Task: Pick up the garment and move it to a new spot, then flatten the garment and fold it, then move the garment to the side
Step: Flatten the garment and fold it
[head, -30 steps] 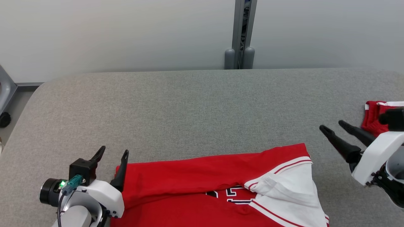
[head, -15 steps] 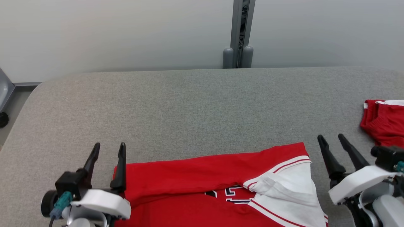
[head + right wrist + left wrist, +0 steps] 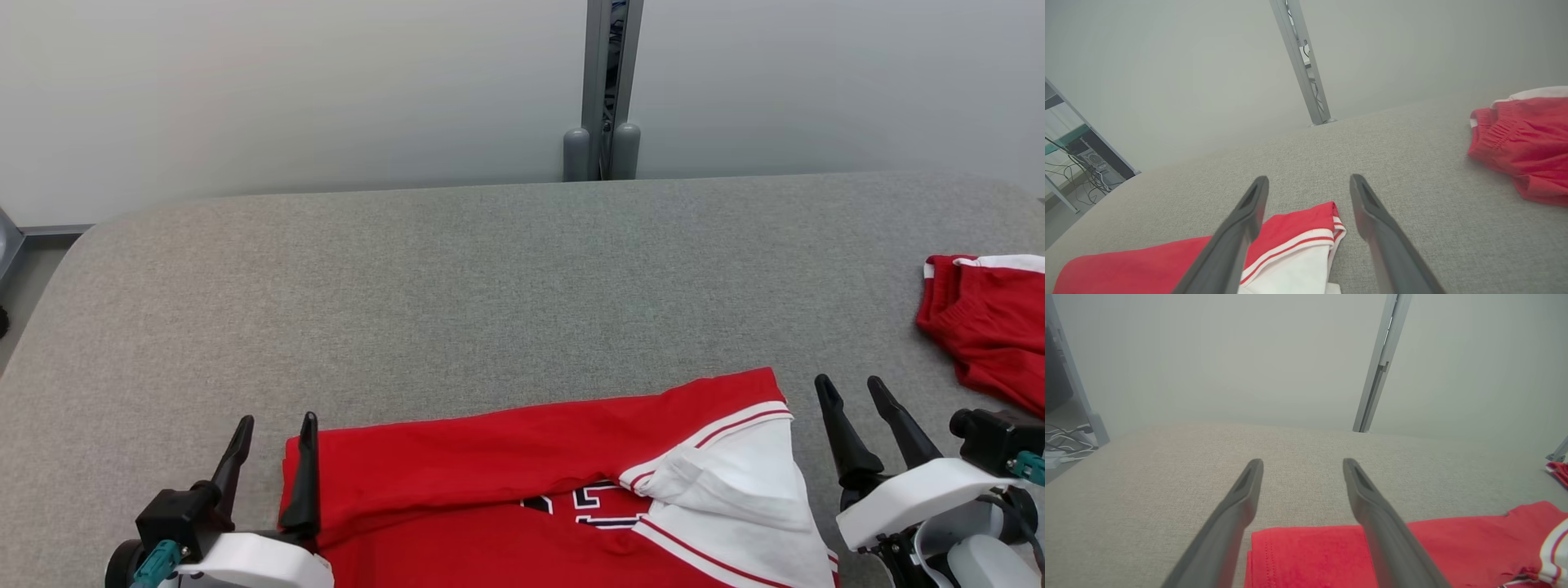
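Observation:
The garment point(image 3: 522, 482) is a red jersey with white panels and dark lettering, folded over along its far edge, lying at the near edge of the grey table point(image 3: 490, 269). My left gripper point(image 3: 276, 429) stands open at the garment's left corner point(image 3: 1306, 555), holding nothing. Just right of the garment's white-trimmed end point(image 3: 1306, 232), my right gripper point(image 3: 851, 390) is open and empty too. Neither gripper holds cloth.
A second red garment with a white band point(image 3: 988, 327) lies at the table's right edge, also in the right wrist view point(image 3: 1523, 139). A grey post point(image 3: 602, 90) stands against the pale wall behind the table. Cables lie on the floor at the left point(image 3: 1063, 447).
Both grippers have drawn back toward the near edge, staying open. The right gripper came down a little, still just right of the jersey's end. The camera has shifted slightly.

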Controlling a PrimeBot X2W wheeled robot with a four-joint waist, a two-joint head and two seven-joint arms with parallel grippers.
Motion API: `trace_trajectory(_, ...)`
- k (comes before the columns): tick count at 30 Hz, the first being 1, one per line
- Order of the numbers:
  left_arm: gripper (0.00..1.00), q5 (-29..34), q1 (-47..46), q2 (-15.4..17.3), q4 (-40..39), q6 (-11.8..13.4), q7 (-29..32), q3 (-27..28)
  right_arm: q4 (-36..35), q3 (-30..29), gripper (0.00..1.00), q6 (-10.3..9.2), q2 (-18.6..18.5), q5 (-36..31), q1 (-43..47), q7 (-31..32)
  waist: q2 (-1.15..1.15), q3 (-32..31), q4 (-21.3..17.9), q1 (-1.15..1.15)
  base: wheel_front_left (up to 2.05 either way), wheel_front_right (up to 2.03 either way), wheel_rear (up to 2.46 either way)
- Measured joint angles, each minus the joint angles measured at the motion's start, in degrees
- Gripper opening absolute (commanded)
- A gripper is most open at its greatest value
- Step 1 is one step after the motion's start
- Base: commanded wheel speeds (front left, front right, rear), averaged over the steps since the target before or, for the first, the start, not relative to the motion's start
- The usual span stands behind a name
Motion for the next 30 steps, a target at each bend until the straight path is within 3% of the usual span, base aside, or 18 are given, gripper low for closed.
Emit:
trace_trajectory(9,1.0,2.12,-0.24,-1.11,1.0,-1.83,0.0,1.72,-0.56,-1.03,1.0,0.0,0.89,2.48,1.52,4.34,0.0,1.15,-0.2,0.0,0.0,0.0,0.0)
trace_trajectory(16,1.0,2.91,-1.52,-1.33,2.6,-2.58,0.0,1.37,-0.04,-1.24,1.0,0.0,0.9,8.83,2.59,10.93,0.0,3.64,-0.16,0.0,0.0,0.0,0.0)
trace_trajectory(30,1.0,3.92,-4.3,-1.42,3.57,-3.04,0.0,0.52,2.22,2.85,1.0,0.0,-0.94,17.73,3.62,12.82,0.0,7.6,0.81,0.0,0.0,0.0,0.0)
